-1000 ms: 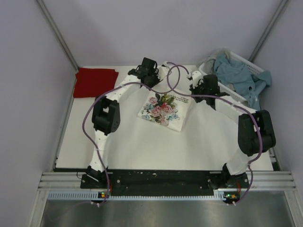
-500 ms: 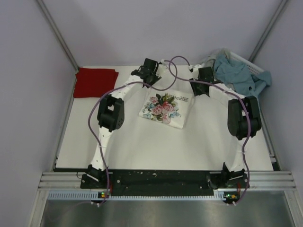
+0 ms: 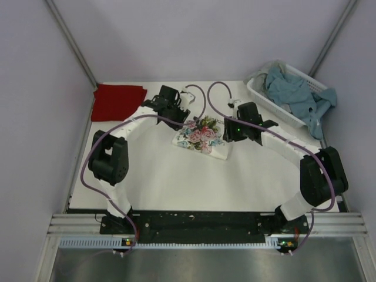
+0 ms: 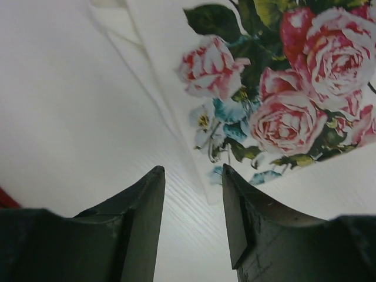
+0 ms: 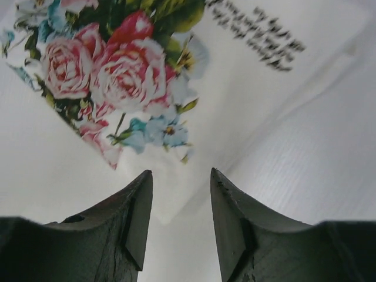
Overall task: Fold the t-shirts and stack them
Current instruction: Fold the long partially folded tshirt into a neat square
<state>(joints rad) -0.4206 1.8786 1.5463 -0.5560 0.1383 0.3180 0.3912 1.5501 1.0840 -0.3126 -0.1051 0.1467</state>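
Two grippers: left gripper [image 4: 191, 176], right gripper [image 5: 179, 176], spread, empty
floral t-shirt [image 3: 202, 136]: between them
red t-shirt [image 3: 117, 101]: far-left tabletop [image 3: 176, 182] corner, nearer left arm, probably folded

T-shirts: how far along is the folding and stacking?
Done: the red shirt lies folded at far left, the floral shirt folded in the middle. In hand: nothing; the left gripper and right gripper hang open at the floral shirt's edges. Left: stacking the two, which lie apart.
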